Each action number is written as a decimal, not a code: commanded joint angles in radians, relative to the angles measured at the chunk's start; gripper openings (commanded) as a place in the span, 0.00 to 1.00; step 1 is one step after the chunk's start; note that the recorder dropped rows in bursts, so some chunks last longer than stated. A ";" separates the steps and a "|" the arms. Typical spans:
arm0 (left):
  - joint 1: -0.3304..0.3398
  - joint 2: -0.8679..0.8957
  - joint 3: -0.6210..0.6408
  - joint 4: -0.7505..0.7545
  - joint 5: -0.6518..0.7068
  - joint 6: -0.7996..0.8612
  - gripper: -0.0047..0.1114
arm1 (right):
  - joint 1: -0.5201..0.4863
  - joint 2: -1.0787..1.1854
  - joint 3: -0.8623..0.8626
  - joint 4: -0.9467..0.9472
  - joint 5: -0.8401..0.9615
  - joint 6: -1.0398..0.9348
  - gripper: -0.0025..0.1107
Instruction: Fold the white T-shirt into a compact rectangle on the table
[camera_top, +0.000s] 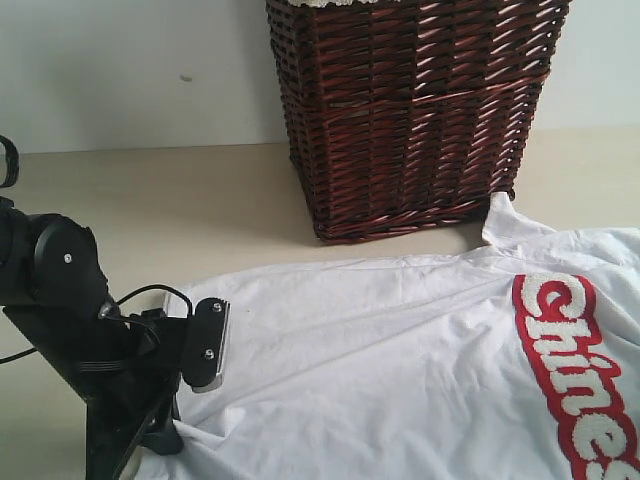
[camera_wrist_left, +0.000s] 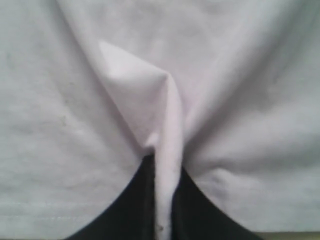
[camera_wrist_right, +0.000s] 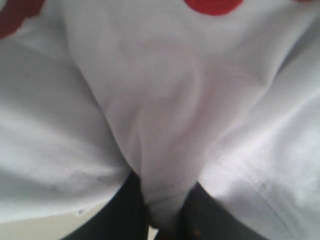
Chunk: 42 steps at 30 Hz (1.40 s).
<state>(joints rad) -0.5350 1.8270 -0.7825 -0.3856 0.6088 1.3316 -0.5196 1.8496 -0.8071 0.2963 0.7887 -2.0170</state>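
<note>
White T-shirt (camera_top: 400, 350) spread on the table (camera_top: 150, 210) beside the wicker basket (camera_top: 410, 110). My left gripper (camera_wrist_left: 162, 200) and right gripper (camera_wrist_right: 167, 212) each pinch a thin ridge of its fabric; I judge either could slip free on lifting, skewing the fold

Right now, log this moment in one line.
left gripper: shut on white T-shirt | right gripper: shut on white T-shirt | white T-shirt: spread on table | wicker basket: on table
</note>
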 joint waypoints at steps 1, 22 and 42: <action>-0.002 0.069 0.026 0.040 -0.086 -0.061 0.04 | -0.004 0.050 0.023 -0.087 -0.077 0.004 0.02; -0.002 0.069 0.026 0.008 -0.093 -0.061 0.04 | -0.004 0.050 0.023 0.095 -0.081 0.006 0.02; 0.000 -0.162 -0.006 0.608 -0.061 -0.703 0.04 | -0.004 -0.272 0.008 0.036 0.095 0.091 0.02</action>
<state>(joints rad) -0.5394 1.7409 -0.7763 0.0000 0.4883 0.8181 -0.5243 1.6992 -0.7886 0.3481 0.8274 -1.9325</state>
